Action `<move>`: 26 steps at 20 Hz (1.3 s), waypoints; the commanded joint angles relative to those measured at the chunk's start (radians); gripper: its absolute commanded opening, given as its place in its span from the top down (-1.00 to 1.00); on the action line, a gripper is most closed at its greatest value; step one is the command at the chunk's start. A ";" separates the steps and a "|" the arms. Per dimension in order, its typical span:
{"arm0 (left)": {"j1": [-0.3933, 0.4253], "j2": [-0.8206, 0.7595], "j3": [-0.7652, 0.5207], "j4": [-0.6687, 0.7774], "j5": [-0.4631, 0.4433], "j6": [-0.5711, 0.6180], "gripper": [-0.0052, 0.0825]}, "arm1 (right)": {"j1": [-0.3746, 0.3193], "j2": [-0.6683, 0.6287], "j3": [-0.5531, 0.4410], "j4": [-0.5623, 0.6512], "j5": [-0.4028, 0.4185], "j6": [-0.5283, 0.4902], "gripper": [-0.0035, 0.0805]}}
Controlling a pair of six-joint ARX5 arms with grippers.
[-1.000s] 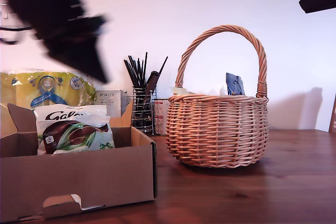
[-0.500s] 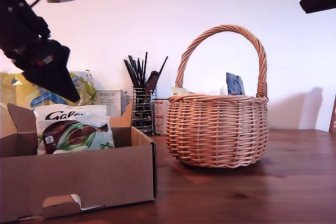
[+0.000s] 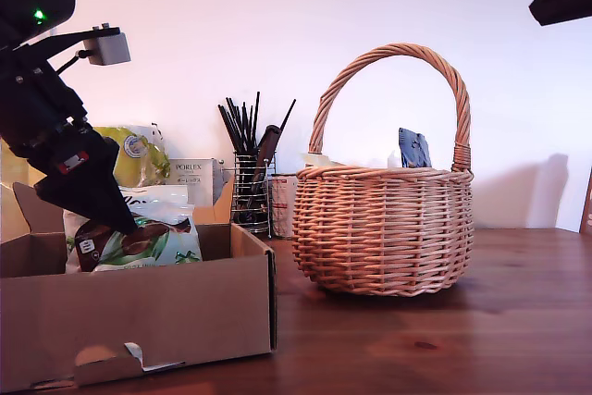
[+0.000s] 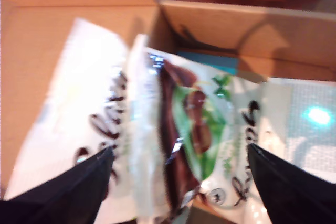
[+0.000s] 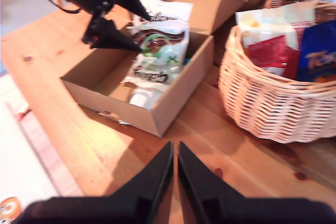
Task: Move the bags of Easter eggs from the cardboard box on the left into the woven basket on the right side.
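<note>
Bright even light; first wrist view v. blurred, glare on bag.

In the exterior view, my first gripper covers the upper part of the white bag, so its lettering cannot be read there. The cardboard box is cut off at the exterior view's left and bottom edges, and its front wall hides the bag's lower part. The yellow pack behind is largely covered by the arm. In the basket, only the top of the blue bag shows above the rim. The first wrist view is blurred; the white bag's print is unreadable. In the second wrist view, the blue bag runs off the edge, and the red bag is partly buried.
</note>
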 commanded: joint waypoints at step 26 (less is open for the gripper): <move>0.158 0.248 0.224 -0.145 0.267 0.049 -0.82 | 0.000 0.000 0.015 -0.010 -0.001 -0.026 0.95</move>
